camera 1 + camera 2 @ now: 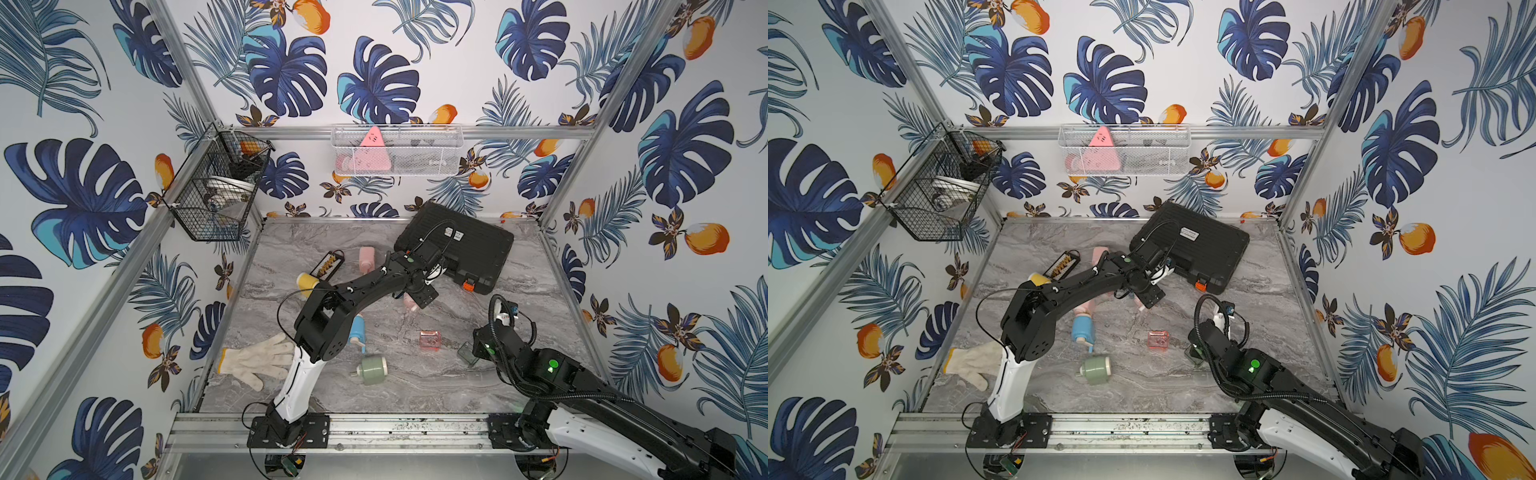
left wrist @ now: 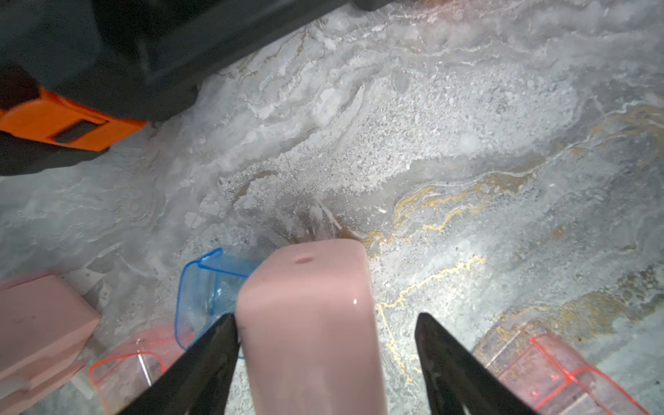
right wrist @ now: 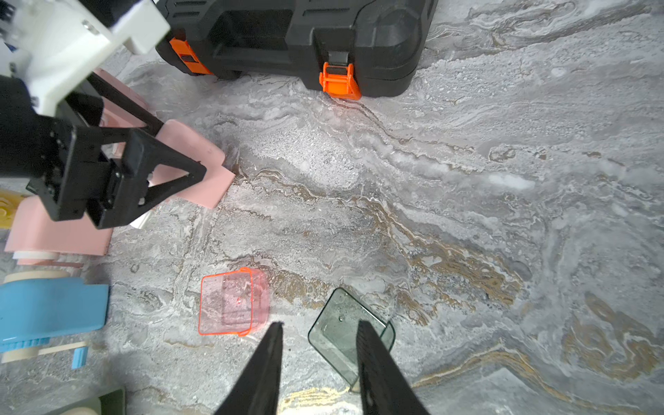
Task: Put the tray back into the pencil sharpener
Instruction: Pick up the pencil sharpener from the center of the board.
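Reference object: black case (image 1: pixel 461 245), lying at the rear of the desk (image 1: pixel 415 386).

1. Far left of the case and nearer the robot, a white glove (image 1: pixel 257 359) lies flat.
2. Left of the case, a yellow sharpener (image 1: pixel 307 282) lies on its side. A blue sharpener (image 1: pixel 357 332) and a green sharpener (image 1: pixel 372 370) lie further from the case, toward the front rail.
3. Left claw (image 2: pixel 325 316): positioned just in front of the case's left corner. It is released and straddles a pink sharpener (image 2: pixel 305 280). One finger (image 2: pixel 208 352) touches the sharpener body; a gap shows between the body and the opposite finger. A blue tray (image 2: pixel 212 287) lies just beside this sharpener.
4. Pink tray (image 1: pixel 429 340): on the desk, well in front of the case, clear of both arms, and outside any sharpener.
5. Grey-green tray (image 3: pixel 337 323): just right of the pink tray, equally far from the case.
6. Right claw (image 3: pixel 319 322): released, jaws apart, above the grey-green tray. One finger overlaps the tray in the wrist view; contact cannot be determined.
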### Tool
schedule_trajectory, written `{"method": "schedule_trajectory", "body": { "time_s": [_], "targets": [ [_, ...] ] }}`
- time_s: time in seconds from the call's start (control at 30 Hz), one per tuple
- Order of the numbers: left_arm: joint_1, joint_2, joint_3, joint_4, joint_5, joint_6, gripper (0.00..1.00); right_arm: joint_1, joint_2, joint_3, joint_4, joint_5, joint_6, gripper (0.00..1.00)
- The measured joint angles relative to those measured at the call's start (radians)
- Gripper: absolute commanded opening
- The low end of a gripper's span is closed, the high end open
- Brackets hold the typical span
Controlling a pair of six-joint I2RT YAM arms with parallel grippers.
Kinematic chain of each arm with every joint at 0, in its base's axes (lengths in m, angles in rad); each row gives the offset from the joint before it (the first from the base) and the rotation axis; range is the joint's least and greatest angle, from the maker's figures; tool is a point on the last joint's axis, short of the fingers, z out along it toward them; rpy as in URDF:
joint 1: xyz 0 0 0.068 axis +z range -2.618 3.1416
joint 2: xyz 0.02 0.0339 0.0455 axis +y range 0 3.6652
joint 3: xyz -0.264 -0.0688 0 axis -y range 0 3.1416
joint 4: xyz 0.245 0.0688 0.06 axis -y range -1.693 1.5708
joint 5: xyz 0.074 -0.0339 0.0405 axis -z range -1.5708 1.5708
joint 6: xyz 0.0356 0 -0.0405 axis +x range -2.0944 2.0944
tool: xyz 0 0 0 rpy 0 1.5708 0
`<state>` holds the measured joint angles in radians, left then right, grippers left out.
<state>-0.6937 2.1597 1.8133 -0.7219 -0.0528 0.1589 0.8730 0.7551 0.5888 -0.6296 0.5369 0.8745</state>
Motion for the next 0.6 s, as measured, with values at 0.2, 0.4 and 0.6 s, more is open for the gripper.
{"method": "schedule_trajectory", "body": {
  "time_s": [0.2,0.4,0.6],
  "targets": [
    [0.013,0.018,-0.002,-0.005,0.024,-0.005,0.73,0.0,0.008,0.001,0.0,0.0,0.0,0.37],
    [0.018,0.023,-0.008,-0.004,0.035,-0.007,0.59,0.0,0.008,0.001,-0.001,0.0,0.0,0.37],
    [0.019,0.019,-0.01,-0.005,0.05,-0.002,0.5,0.0,0.014,0.003,-0.001,0.0,0.0,0.37]
  ]
}}
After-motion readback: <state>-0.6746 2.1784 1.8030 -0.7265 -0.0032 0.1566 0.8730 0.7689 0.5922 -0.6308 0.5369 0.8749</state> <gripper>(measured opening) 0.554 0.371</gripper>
